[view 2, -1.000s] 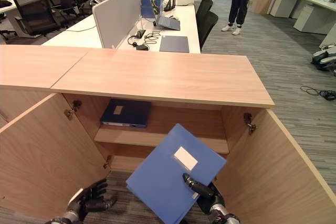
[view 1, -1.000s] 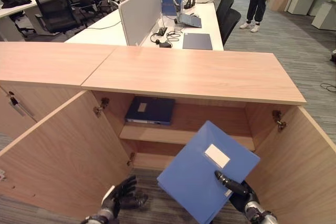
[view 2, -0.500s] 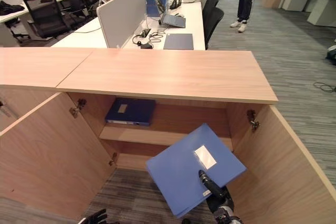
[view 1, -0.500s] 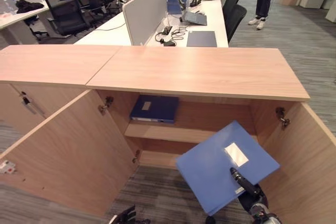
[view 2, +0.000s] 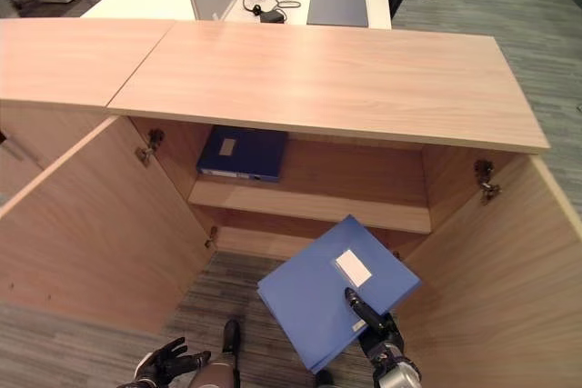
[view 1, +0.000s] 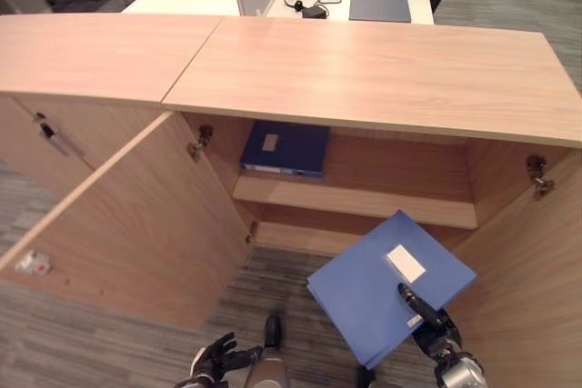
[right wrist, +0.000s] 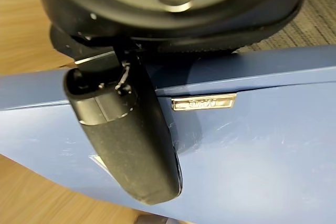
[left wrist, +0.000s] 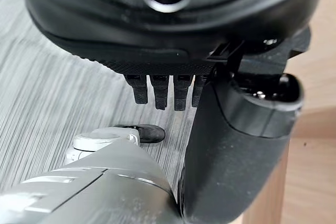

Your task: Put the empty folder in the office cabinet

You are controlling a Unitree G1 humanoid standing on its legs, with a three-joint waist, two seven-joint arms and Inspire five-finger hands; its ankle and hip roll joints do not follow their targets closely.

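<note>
Currently: blue folder (view 1: 386, 283) pinched by right hand (view 1: 427, 324), thumb on top, held outside the open cabinet (view 1: 364, 70) below its shelf (view 1: 364, 204). Left hand (view 1: 214, 363) low, fingers relaxed apart. Next: push folder inward onto a shelf.

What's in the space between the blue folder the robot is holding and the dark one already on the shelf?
Just bare wooden shelf, seen in the left eye view; nothing else sits between the blue folder and the dark folder.

White label on light blue folder (view 1: 405, 263): blank, no writing legible.
White label on dark blue folder (view 1: 270, 142) on cabinet shelf: too small to read.
Small metal plate on light blue folder (right wrist: 203, 103): print illegible.
</note>
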